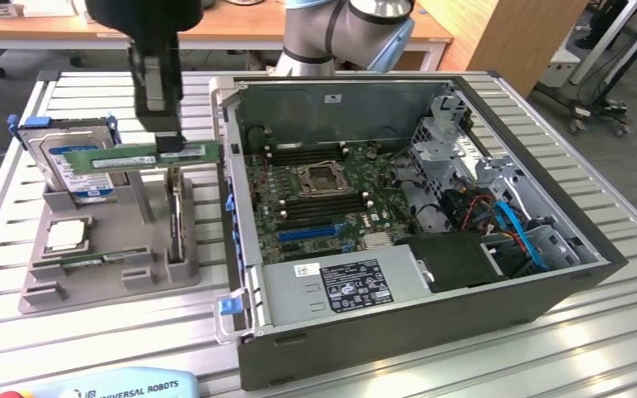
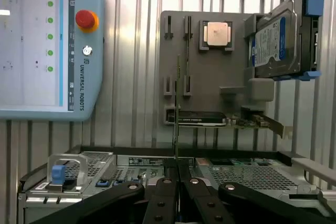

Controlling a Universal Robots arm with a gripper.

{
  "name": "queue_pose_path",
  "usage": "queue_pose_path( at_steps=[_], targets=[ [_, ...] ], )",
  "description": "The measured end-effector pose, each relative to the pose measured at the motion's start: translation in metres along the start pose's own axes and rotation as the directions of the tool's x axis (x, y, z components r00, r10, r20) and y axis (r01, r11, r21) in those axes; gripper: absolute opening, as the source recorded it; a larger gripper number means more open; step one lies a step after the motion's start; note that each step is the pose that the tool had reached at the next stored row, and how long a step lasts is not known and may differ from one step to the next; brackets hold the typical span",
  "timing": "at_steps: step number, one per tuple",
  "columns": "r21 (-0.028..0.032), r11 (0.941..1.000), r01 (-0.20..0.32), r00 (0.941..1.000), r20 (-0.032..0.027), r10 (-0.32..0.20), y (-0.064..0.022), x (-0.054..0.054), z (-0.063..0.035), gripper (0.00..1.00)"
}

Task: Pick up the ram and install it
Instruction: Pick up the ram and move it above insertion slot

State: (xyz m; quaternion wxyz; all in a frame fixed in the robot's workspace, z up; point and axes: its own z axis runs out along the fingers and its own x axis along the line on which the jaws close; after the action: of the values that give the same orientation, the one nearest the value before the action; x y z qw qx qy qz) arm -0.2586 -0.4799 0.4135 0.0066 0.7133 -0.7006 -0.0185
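Observation:
The ram [image 1: 114, 157] is a long green stick with a pale label. It hangs level in the air above the grey holder tray [image 1: 109, 286], just outside the open computer case [image 1: 407, 207] on the exterior view's left. My gripper [image 1: 170, 146] is shut on the stick's top edge near the middle. In the wrist view the ram [image 2: 177, 119] shows edge-on as a thin line rising from between the closed fingers of my gripper [image 2: 177, 174]. The motherboard's memory slots [image 1: 296, 201] lie inside the case beside the processor socket [image 1: 324, 178].
On the holder tray stand a silver hard drive [image 1: 70, 157] with a blue-white label, a square processor chip [image 1: 66, 235] and a flat card [image 1: 80, 262]. A teach pendant [image 1: 109, 385] lies at the near table edge. The case's power supply [image 1: 347, 286] and drive cage [image 1: 451, 145] sit inside.

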Motion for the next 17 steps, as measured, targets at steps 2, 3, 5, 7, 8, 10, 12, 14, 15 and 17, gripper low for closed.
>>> queue_pose_path(
  at_steps=[2, 3, 5, 7, 8, 10, 12, 14, 15, 17],
  targets=[
    [-0.0001, 1.0, 0.0, 1.0, -0.0001, 0.0, -0.007, 0.0, -0.0003, 0.11],
    [0.0, 1.0, 0.0, 1.0, 0.0, 0.0, -0.0107, 0.0, -0.0004, 0.11],
    [-0.0001, 1.0, 0.0, 1.0, 0.0001, 0.0, -0.0179, 0.0, -0.0007, 0.11],
    [0.0, 1.0, 0.001, 1.0, 0.0001, -0.001, -0.025, 0.0, -0.0009, 0.11],
    [0.0, 1.0, 0.001, 1.0, 0.0002, -0.001, -0.0285, 0.0, -0.001, 0.11],
    [-0.0001, 1.0, 0.001, 1.0, 0.0001, -0.001, -0.0359, 0.0, -0.0013, 0.11],
    [-0.0001, 1.0, 0.001, 1.0, 0.0001, -0.001, -0.0429, 0.0, -0.0016, 0.11],
    [0.0, 1.0, 0.001, 1.0, 0.0002, -0.001, -0.0498, 0.0, -0.0018, 0.11],
    [-0.0001, 1.0, 0.001, 1.0, 0.0002, -0.001, -0.0535, 0.0, -0.0019, 0.11],
    [-0.0001, 1.0, 0.001, 1.0, 0.0002, -0.001, -0.0605, 0.0, -0.0022, 0.11]
  ],
)
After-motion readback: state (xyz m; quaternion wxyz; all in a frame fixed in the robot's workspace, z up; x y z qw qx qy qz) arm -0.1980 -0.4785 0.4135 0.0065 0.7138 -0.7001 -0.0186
